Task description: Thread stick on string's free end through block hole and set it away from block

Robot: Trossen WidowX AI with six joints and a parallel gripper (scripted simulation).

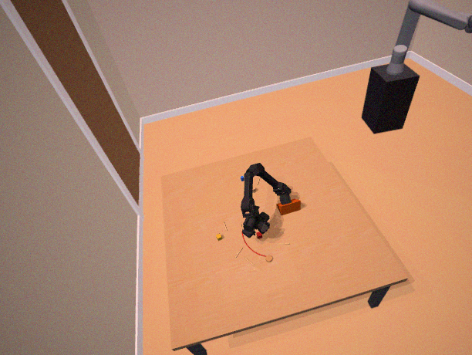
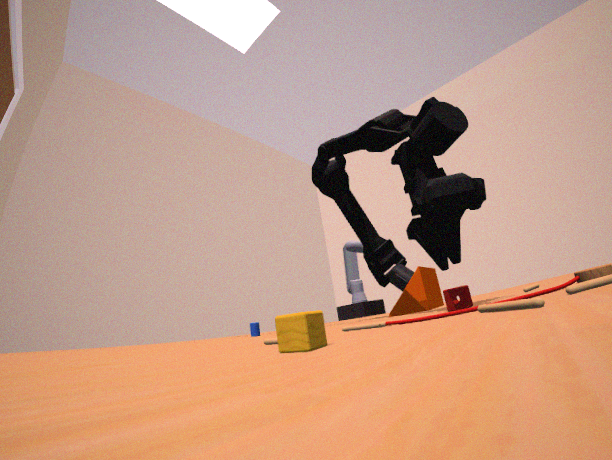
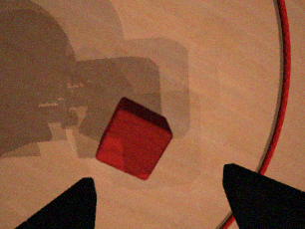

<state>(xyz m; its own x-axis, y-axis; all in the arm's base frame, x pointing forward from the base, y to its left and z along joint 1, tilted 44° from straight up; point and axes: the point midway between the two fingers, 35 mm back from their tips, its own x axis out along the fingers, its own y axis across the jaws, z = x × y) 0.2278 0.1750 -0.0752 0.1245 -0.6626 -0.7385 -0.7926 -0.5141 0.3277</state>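
Observation:
The red block [image 1: 259, 234] [image 2: 458, 298] [image 3: 135, 144] sits on the table; its hole shows in the exterior view. My gripper [image 2: 450, 265] [image 3: 159, 181] is partly open and empty, pointing down above the table close to the block. The red string [image 1: 250, 247] [image 2: 430, 317] [image 3: 286, 65] curves past the block to the round wooden button [image 1: 269, 258] [image 2: 596, 272]. The thin stick [image 2: 364, 327] on the string's free end lies on the table; in the top view it is partly hidden beside the arm.
Loose sticks [image 1: 225, 226] [image 1: 239, 252] [image 1: 285, 243] [image 2: 511, 305] lie around the string. A yellow cube [image 1: 219, 237] [image 2: 301, 332] sits to the left in the top view. A blue piece [image 1: 242, 178] [image 2: 255, 329] is farther back. An orange wedge [image 1: 290, 207] [image 2: 427, 290] stands at the arm's base.

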